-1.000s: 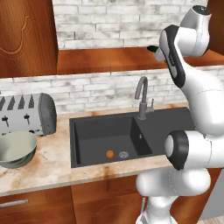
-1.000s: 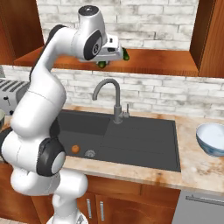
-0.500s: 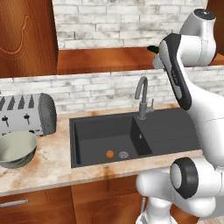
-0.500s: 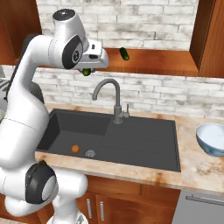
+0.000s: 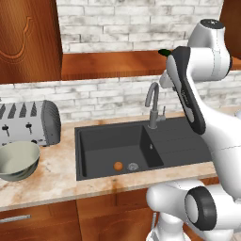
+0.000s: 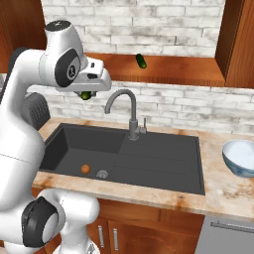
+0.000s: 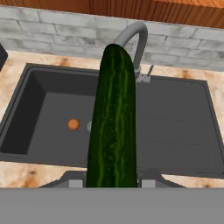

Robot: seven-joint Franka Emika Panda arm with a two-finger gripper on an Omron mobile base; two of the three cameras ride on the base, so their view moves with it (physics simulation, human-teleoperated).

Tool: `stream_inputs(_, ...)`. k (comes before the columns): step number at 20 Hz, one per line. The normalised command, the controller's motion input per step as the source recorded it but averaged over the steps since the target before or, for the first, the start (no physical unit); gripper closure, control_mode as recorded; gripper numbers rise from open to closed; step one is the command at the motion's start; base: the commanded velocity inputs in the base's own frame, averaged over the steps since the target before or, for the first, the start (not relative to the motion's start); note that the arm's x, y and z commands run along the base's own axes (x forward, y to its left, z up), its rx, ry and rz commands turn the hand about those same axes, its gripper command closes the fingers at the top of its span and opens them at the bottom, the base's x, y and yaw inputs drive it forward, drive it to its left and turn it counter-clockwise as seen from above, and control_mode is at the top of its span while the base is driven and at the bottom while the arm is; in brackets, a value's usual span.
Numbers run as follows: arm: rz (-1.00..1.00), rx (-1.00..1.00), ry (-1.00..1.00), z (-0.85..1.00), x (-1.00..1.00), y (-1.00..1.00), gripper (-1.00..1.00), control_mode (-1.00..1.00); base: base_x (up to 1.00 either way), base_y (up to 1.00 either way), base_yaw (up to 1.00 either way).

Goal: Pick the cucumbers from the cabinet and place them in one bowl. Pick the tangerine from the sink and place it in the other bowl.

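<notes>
A dark green cucumber (image 7: 112, 118) runs up the middle of the hand view, striped with paler green, its lower end clamped in the end effector (image 7: 112, 178) at the bottom edge and its rounded tip reaching up in front of the tap (image 7: 136, 41). Behind it lies the dark sink (image 7: 175, 131), with the deep basin on the left and the flat drainboard on the right. A small tangerine (image 7: 73, 124) sits on the basin floor, just beside the drain (image 7: 89, 126), which the cucumber partly hides. The speckled surface (image 7: 26, 173) frames the sink, with a grey brick wall (image 7: 52, 30) behind it.
</notes>
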Motion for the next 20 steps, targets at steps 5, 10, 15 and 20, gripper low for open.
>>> stream_inputs(5, -0.05, 0.0, 0.15, -0.4, -0.55, 0.0, 1.0, -1.0, 0.0, 0.0, 0.0)
stream_inputs(10, -0.05, 0.0, 0.13, -0.53, -0.41, 0.0, 1.0, -1.0, 0.0, 0.0, 0.0)
stream_inputs(15, -0.04, 0.0, 0.11, -0.56, -0.36, -0.01, 1.0, -1.0, 0.0, 0.0, 0.0)
stream_inputs(20, 0.0, 0.0, 0.0, 0.0, 0.0, 0.0, 1.0, -1.0, 0.0, 0.0, 0.0)
